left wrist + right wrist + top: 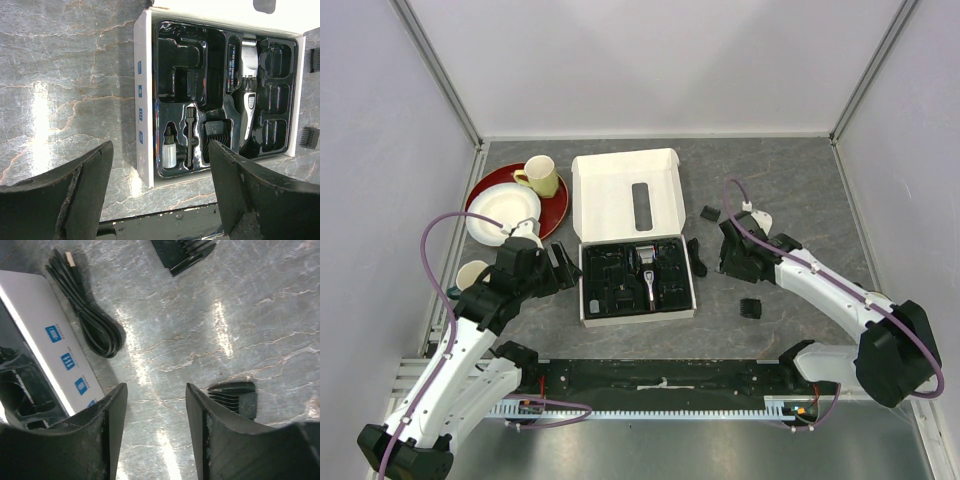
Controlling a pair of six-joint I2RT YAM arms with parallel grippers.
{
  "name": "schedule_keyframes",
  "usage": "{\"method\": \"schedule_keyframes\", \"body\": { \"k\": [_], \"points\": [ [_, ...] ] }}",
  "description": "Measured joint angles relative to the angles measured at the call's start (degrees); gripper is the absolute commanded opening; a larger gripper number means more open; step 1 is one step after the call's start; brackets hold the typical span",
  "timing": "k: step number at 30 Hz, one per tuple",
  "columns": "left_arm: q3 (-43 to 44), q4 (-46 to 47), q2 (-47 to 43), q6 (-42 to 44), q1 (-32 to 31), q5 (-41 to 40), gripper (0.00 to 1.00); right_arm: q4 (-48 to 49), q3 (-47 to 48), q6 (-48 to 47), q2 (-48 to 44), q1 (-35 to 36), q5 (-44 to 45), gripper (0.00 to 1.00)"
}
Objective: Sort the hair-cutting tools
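Observation:
A white box with a black moulded tray (pixel 588 300) lies open mid-table. The black-and-silver clipper (pixel 647 270) (pixel 247 95) rests in the tray, along with a thin brush (pixel 190 135) and a comb attachment (pixel 217 135). The coiled black cord (pixel 697 257) (pixel 92 315) lies on the table by the box's right side. Loose comb attachments sit at the back right (pixel 710 213) (pixel 187 252), at the front right (pixel 750 308), and one (pixel 235 397) just outside my right gripper's finger. My right gripper (pixel 725 255) (pixel 156 390) is open over bare table. My left gripper (pixel 563 265) (pixel 160 150) is wide open beside the box's left edge.
A red plate (pixel 560 205) with a yellow-green mug (pixel 538 177) and a white dish (pixel 503 213) stand at the back left. A pale cup (pixel 472 272) sits near my left arm. The box lid (pixel 625 195) stands open behind the tray. A black rail (pixel 660 375) runs along the near edge.

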Motion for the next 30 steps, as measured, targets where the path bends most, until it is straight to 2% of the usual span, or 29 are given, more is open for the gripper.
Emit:
{"method": "schedule_keyframes", "body": {
  "k": [1, 4, 8, 13, 22, 30],
  "points": [
    [0.0, 0.0, 0.0, 0.0, 0.0, 0.0, 0.84, -0.3, -0.1, 0.0, 0.0, 0.0, 0.5, 0.67],
    [0.0, 0.0, 0.0, 0.0, 0.0, 0.2, 0.84, -0.8, -1.2, 0.7, -0.3, 0.0, 2.9, 0.74],
    [0.0, 0.3, -0.2, 0.4, 0.0, 1.1, 0.84, -2.5, -4.9, 2.1, -1.4, -0.2, 5.4, 0.79],
    [-1.2, 3.2, -2.1, 2.3, 0.0, 7.9, 0.84, -4.0, -8.5, 3.1, -2.1, -0.9, 6.6, 0.86],
    [-3.4, 11.2, -4.9, 5.0, -1.3, 26.4, 0.83, -3.7, -13.1, 3.4, -4.0, -3.2, 6.1, 0.87],
    [-6.0, 18.0, -4.6, 4.2, -3.9, 33.7, 0.83, 0.0, -18.3, 2.4, -7.8, -6.4, -0.1, 0.87]
  ]
}}
